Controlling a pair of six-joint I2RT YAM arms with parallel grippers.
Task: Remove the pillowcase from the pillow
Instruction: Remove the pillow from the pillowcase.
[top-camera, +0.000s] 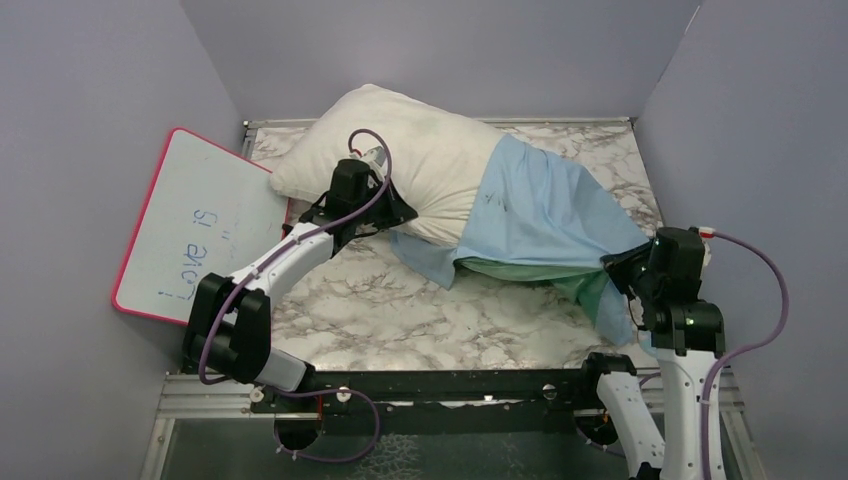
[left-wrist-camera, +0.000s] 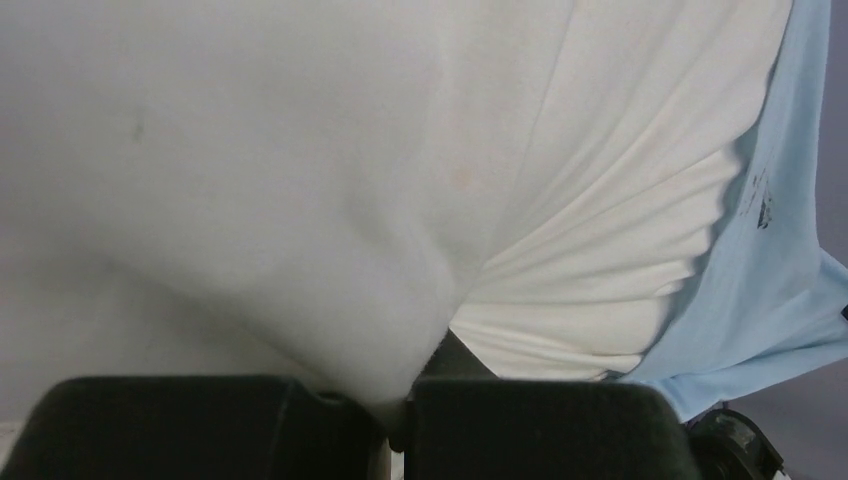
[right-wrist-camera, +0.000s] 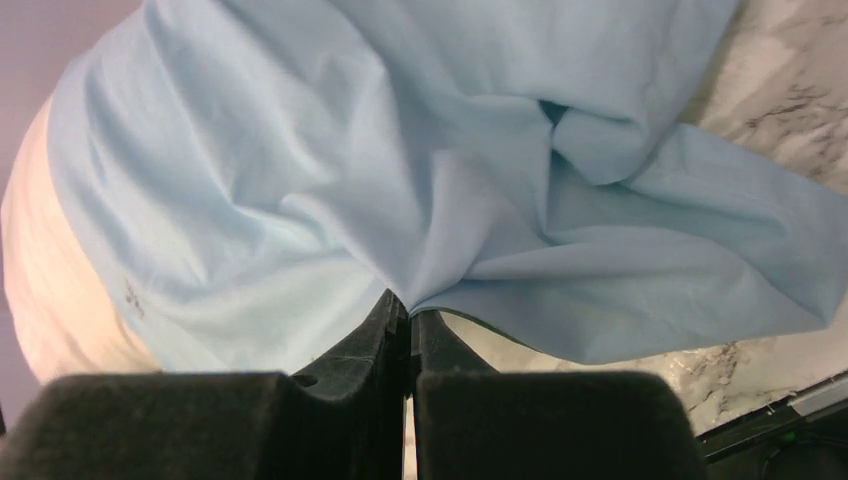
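Observation:
The cream-white pillow (top-camera: 405, 150) lies at the back of the table, its left two thirds bare. The light blue pillowcase (top-camera: 545, 210) covers its right end and trails toward the right arm, teal-green inner face (top-camera: 590, 290) showing along the lower edge. My left gripper (top-camera: 385, 205) is shut on a pinch of the pillow's near edge; the white fabric (left-wrist-camera: 300, 200) bunches between its jaws (left-wrist-camera: 405, 400). My right gripper (top-camera: 615, 262) is shut on a fold of the pillowcase (right-wrist-camera: 400, 180), the cloth drawn taut from its tips (right-wrist-camera: 410, 305).
A pink-framed whiteboard (top-camera: 195, 225) with writing leans against the left wall beside the pillow. Grey walls close in the marble table (top-camera: 400, 310) on left, back and right. A black rail (top-camera: 450, 385) runs along the near edge.

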